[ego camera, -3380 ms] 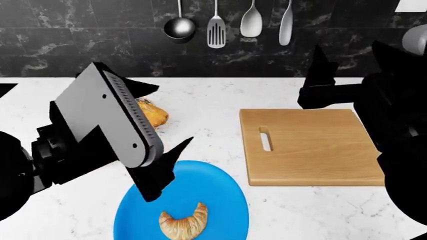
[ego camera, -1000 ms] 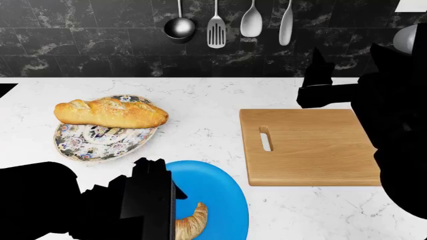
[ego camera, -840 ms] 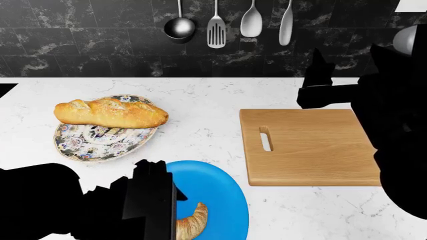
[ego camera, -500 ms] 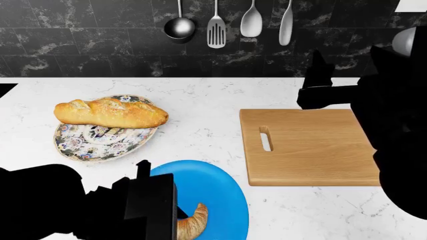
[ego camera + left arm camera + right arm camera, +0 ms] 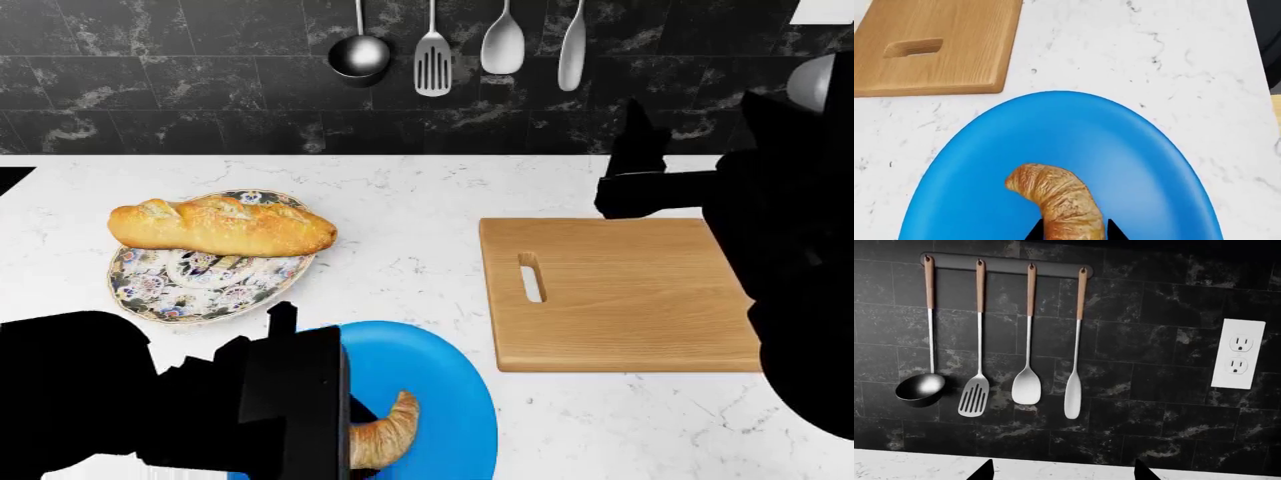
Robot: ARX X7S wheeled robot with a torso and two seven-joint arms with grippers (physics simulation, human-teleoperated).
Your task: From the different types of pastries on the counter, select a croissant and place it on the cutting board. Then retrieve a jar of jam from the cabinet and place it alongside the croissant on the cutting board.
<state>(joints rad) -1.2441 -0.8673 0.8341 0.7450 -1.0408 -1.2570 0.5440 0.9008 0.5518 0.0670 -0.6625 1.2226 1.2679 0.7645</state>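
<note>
Gently Now: My Left Hand Closes In on the Croissant

Everything sits on the white marble counter [image 5: 400,200], and I place the rest from the blue plate [image 5: 441,390] at its near edge. Beyond the plate and to its right lies the cutting board [image 5: 621,295], bare, its slot handle on the side nearest the plate. Beyond the plate to the left, the long loaf [image 5: 220,226] rests across a patterned dish [image 5: 187,285]; that one I leave alone.

On the blue plate lies the croissant [image 5: 1057,200], a small ridged crescent. My left hand [image 5: 1073,231] hangs right over its thicker end, one dark fingertip showing on either side of the pastry. Whether the tips already press the crust I cannot tell.

I judge it light, flaky and easily crushed, with a soft middle. I would take it across the thick belly, not the thin curled horn, with just enough squeeze to lift. The glazed plate looks slick, so it may skate if nudged sideways.

My right hand [image 5: 1062,471] shows spread fingertips with nothing between them, facing the hanging utensils [image 5: 981,340].
</note>
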